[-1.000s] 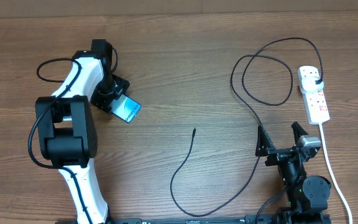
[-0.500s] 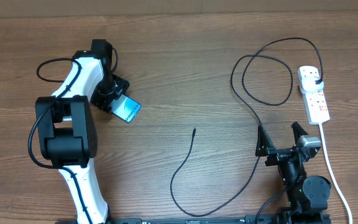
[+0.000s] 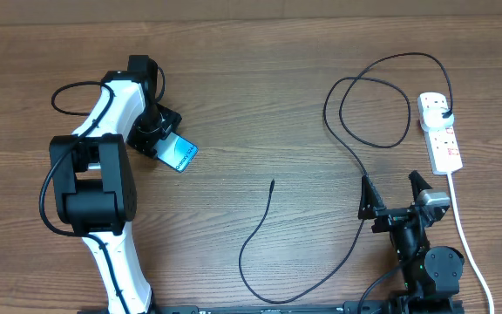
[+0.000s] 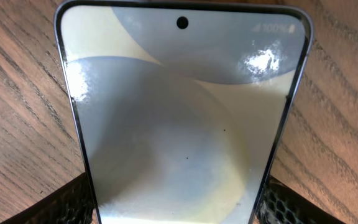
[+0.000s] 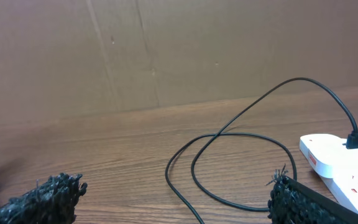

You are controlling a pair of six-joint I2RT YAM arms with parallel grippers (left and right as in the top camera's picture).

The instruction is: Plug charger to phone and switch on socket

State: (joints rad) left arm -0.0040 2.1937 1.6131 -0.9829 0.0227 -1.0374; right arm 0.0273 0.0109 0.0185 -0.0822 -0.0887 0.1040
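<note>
Brown wood grain, matt and streaky, covers the whole table [image 3: 260,78]; behind its far edge stands a flat wall of plain cardboard [image 5: 166,50]. Toward the left side, about midway between the near and far edges, lies the phone [image 3: 179,155], a slim rectangle with rounded corners and a thin dark frame. From above its glossy face reads cyan with small dark lettering at one end; close up, in the left wrist view, the glass shows soft grey and cream curves, a round camera hole at the top and a bright patch of glare. The left gripper [image 3: 160,139] is closed on the phone, its black, mesh-patterned fingers [image 4: 73,202] pressed against the two long edges.

Over the right half the charger [image 3: 356,148] lies loose, a thin black cable in wide loops; its small connector tip [image 3: 272,182] rests on bare wood near the table's middle, well apart from the phone; its black plug [image 3: 444,115] sits in the far end of the socket [image 3: 449,159]. That socket is a white, elongated plastic strip with small red switches [image 3: 444,148], lying by the right edge toward the far right corner; a thick white cord [image 3: 469,244] runs from it toward the near edge.

Near the near right corner the right gripper [image 3: 390,185] stands with its jaws spread wide, nothing between them; the cable passes just beside one fingertip.
</note>
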